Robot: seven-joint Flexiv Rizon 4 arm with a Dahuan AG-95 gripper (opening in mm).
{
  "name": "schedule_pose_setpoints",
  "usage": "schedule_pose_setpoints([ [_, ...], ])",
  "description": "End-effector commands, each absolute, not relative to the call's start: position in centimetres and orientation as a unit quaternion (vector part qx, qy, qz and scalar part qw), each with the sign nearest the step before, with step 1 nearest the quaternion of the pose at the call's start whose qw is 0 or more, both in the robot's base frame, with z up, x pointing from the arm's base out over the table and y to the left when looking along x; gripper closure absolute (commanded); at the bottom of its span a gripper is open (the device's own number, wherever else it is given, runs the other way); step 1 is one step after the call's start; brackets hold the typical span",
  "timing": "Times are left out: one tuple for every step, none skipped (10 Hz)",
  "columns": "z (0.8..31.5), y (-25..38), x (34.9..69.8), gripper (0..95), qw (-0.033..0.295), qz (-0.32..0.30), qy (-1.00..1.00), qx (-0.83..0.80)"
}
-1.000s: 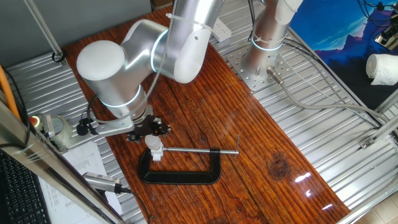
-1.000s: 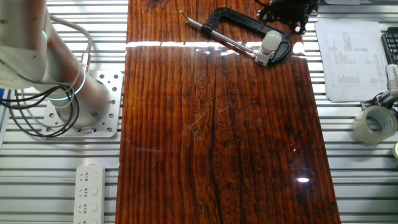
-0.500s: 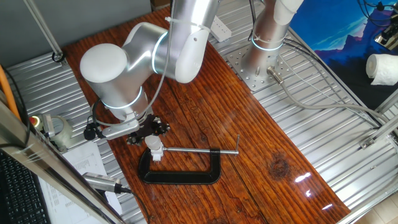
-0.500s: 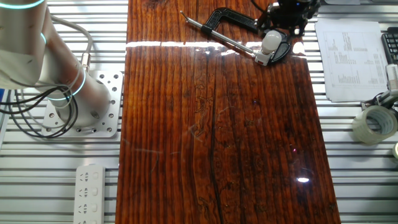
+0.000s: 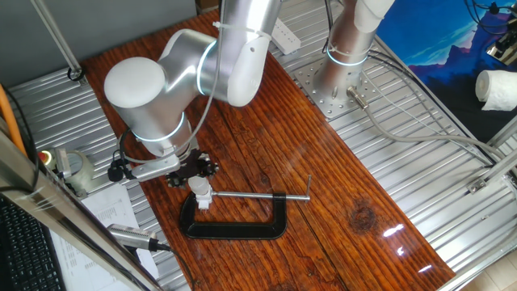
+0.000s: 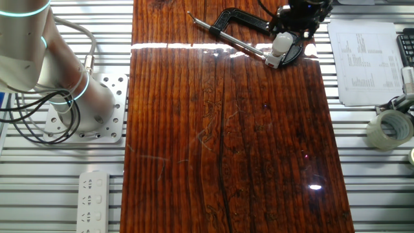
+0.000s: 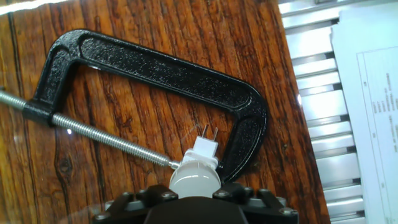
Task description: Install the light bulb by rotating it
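Wooden table (image 6: 226,129) | end effector (image 7: 194,186) — over light bulb (image 7: 194,177) | grip: cannot tell

One bulb (image 7: 194,180), one clamp (image 7: 161,78), one socket (image 7: 204,151), one tape roll (image 6: 389,129) and one power strip (image 6: 94,200) are counted.

A black C-clamp (image 7: 155,68) lay flat on the dark wooden bench (image 6: 226,142), its threaded screw (image 7: 106,135) running across the open mouth of the frame. A printed sheet of paper (image 6: 362,61) lay on the ribbed metal surface just beside the bench, with a roll of clear tape (image 6: 388,128) near it. A white power strip (image 6: 94,197) sat well apart at the opposite side. A white paper roll (image 5: 497,89) rested against a black surface.
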State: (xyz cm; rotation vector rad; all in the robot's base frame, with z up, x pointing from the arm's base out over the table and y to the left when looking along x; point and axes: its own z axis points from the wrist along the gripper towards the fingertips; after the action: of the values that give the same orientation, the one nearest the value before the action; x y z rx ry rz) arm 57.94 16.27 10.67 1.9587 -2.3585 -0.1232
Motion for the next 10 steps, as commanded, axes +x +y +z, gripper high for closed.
schedule_pose_setpoints([
  [10.71, 16.20, 57.92, 76.0, 0.036, -0.042, -0.772, 0.633],
  [10.71, 16.23, 57.90, 76.0, 0.037, -0.041, -0.777, 0.628],
  [10.73, 16.26, 57.89, 95.0, 0.040, -0.045, -0.779, 0.624],
  [10.73, 16.31, 57.88, 95.0, 0.039, -0.044, -0.781, 0.622],
  [10.73, 16.33, 57.88, 95.0, 0.039, -0.043, -0.783, 0.619],
  [10.73, 16.34, 57.88, 95.0, 0.037, -0.041, -0.786, 0.616],
  [10.73, 16.34, 57.88, 95.0, 0.038, -0.040, -0.798, 0.600],
  [10.73, 16.34, 57.88, 95.0, 0.039, -0.040, -0.813, 0.580],
  [10.75, 16.34, 57.88, 95.0, 0.039, -0.040, -0.831, 0.554],
  [10.75, 16.34, 57.88, 95.0, 0.040, -0.038, -0.845, 0.532],
])
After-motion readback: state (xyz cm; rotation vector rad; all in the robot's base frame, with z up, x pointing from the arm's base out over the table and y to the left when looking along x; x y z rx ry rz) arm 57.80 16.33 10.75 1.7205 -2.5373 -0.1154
